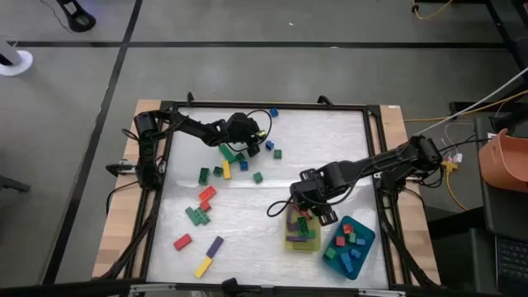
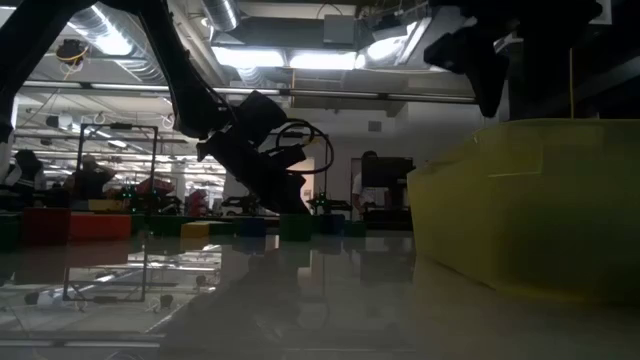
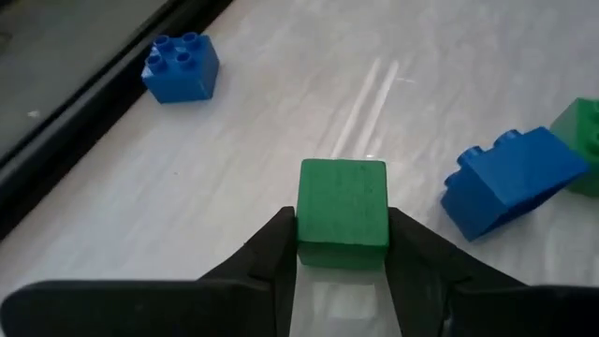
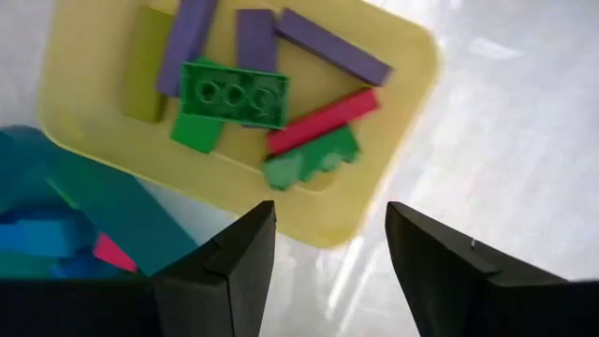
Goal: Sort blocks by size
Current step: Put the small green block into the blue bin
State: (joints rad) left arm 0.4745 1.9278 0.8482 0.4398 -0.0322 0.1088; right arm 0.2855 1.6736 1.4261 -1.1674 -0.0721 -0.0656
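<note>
My left gripper (image 1: 250,139) is at the far middle of the table, among loose blocks, shut on a small green cube (image 3: 343,202). A blue brick (image 3: 182,67) and another blue brick (image 3: 510,183) lie on the table beyond it. My right gripper (image 1: 302,205) hangs open and empty (image 4: 329,239) over the far edge of the yellow tray (image 1: 290,244). That tray holds purple, green and red long blocks (image 4: 234,94). The teal tray (image 1: 364,247) beside it holds small blue, red and green blocks. My left gripper pinches the green cube by two opposite side faces (image 3: 301,225) between its two fingers. The fingers slant down from the table's left. The cube sits square between them, top face up. I cannot tell whether it rests on the table.
More loose blocks lie on the left half of the table: a green one (image 1: 204,174), a red one (image 1: 207,195), a green one (image 1: 196,216), a red one (image 1: 182,242), a purple one (image 1: 214,245) and a yellow one (image 1: 203,266). A dark frame (image 1: 264,106) rims the table.
</note>
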